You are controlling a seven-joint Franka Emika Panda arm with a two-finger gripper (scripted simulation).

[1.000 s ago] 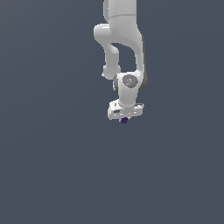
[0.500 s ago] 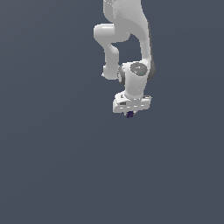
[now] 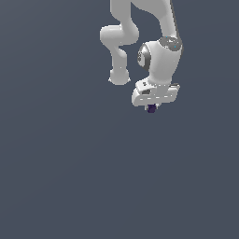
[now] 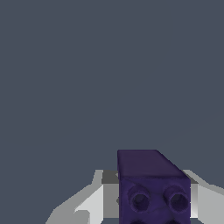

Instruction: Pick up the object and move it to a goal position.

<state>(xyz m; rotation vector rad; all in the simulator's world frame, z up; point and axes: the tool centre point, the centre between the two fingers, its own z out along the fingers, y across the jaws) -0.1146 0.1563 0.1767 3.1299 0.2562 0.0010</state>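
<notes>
The object (image 3: 151,108) is a tiny dark purple block peeking out just under the white hand of the arm in the exterior view. My gripper (image 3: 152,107) is shut on the object, holding it up against the plain grey background. In the wrist view the object (image 4: 151,186) fills the lower part of the picture, a dark purple block with two round dimples on its near face. White fingers (image 4: 94,203) flank it on both sides. My gripper (image 4: 148,199) clamps the block between them.
The white arm (image 3: 158,51) with its bent elbow link (image 3: 119,39) reaches down from the top of the exterior view. Around it there is only uniform dark grey ground.
The arm has swung toward the exterior view's right and lifted a little, carrying the purple block with it. The grip on the block has stayed the same.
</notes>
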